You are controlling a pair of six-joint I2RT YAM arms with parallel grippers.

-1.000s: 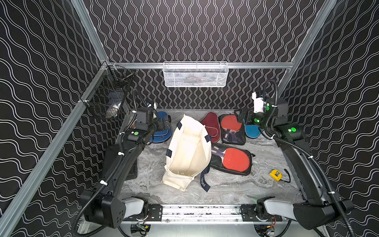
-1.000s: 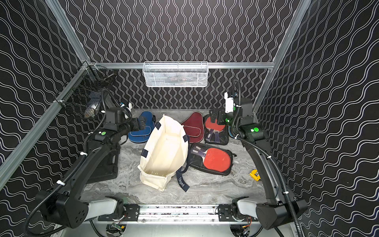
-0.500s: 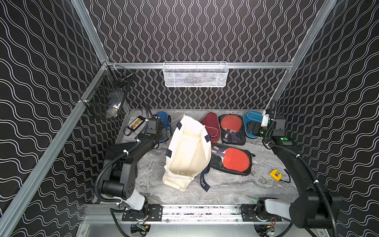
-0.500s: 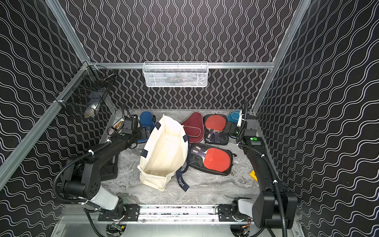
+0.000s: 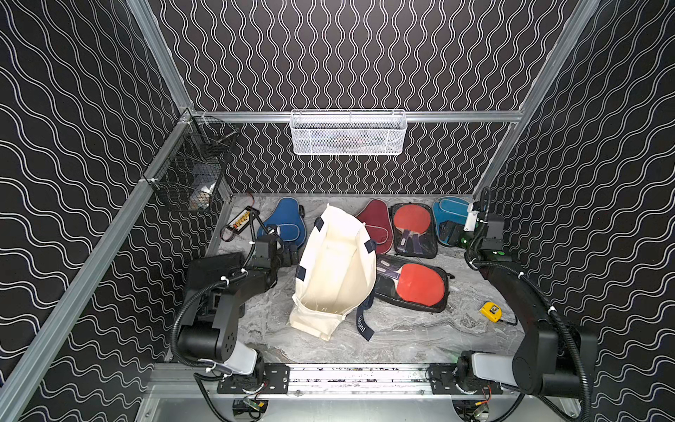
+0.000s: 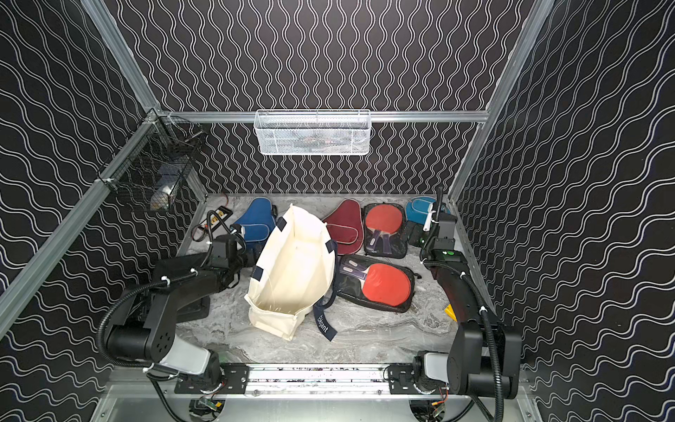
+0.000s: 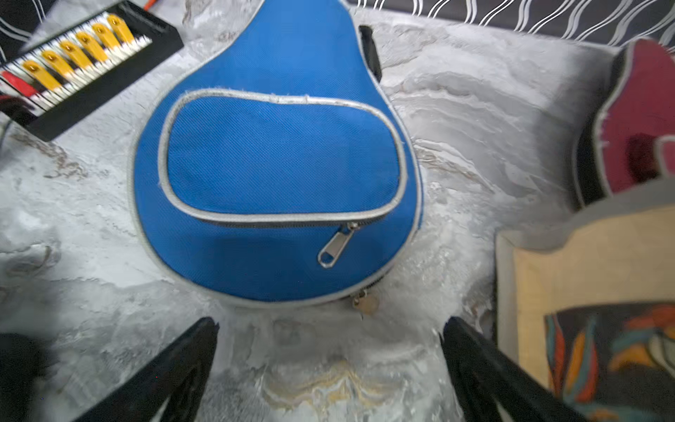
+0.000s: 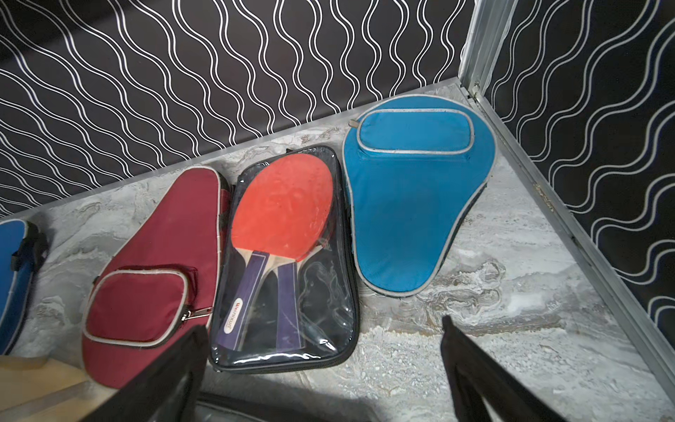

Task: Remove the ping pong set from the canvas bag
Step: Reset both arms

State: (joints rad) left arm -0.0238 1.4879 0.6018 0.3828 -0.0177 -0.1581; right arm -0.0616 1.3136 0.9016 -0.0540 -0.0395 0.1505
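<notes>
Left gripper point(image 7: 328, 325) is spread wide and empty. The blue cover point(image 7: 277, 164) lies just ahead, lengthwise away from it. The bag point(image 5: 336, 270) gapes mid-table with nothing visible inside. To its right are the maroon cover point(image 5: 376, 223), two pouches point(image 5: 412, 226) and the teal cover point(image 8: 409, 204). Right gripper point(image 8: 324, 325) is spread and empty too. Looks done, and the front's bare.

Cream canvas tote bag point(image 5: 339, 263), navy webbing strap point(image 5: 363, 326). Blue paddle-shaped zip cover point(image 7: 277, 164). Maroon paddle-shaped cover point(image 8: 153, 263). Teal paddle-shaped cover point(image 8: 412, 204). Black-edged clear pouch point(image 8: 314, 310), red paddle point(image 8: 281, 204). Grey marbled desk point(image 5: 420, 329). Black walls point(image 5: 347, 54), white wavy lines.
</notes>
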